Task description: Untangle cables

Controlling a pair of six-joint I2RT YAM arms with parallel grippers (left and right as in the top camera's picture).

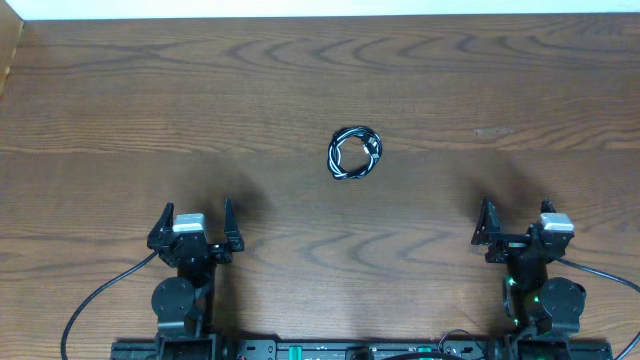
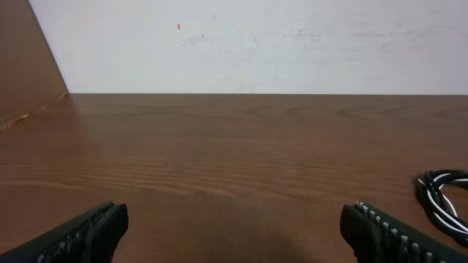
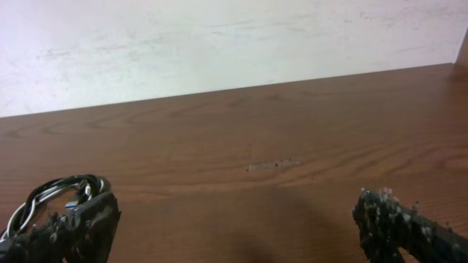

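While both arms sit low at the near edge, the left gripper (image 1: 197, 213) and right gripper (image 1: 516, 212) are spread wide and holding nothing, fingers pointing toward the far side. Farther out, about mid-table and between them, the cables (image 1: 355, 154) lie in one small black-and-white coil on the brown wood table (image 1: 300, 80). Plain white wall (image 2: 256, 44) at the far end.

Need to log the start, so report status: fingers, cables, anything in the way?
Left fingers open, empty. Right fingers open, empty. Cables black and white, coiled together, untouched, ahead between both arms. Nothing in the way.
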